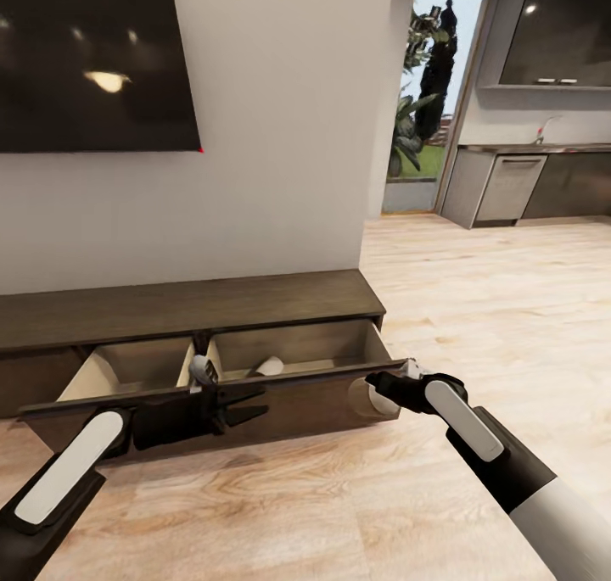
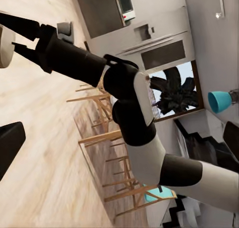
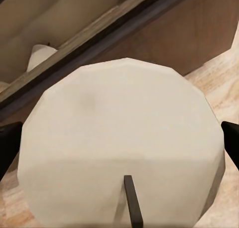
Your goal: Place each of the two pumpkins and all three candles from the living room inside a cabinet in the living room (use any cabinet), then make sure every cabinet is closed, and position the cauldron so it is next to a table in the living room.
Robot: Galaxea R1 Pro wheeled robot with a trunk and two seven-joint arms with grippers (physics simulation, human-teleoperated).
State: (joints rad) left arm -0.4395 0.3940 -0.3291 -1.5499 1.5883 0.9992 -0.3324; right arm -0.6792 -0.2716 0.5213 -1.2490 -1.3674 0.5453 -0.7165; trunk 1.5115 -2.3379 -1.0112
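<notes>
Against the white wall stands the cabinet (image 1: 195, 305) — long, low, dark-brown wood, its drawer (image 1: 280, 356) pulled open to show pale tan insides. Left gripper (image 1: 246, 405) hangs at the drawer front, its black fingers spread, holding nothing. One candle (image 1: 268, 366) lies inside the drawer. Right gripper (image 1: 373, 392) is clamped on a second candle (image 3: 122, 143) — a stubby beige cylinder with a dark wick — just outside the drawer's right corner, above light wood floor (image 1: 475, 310).
</notes>
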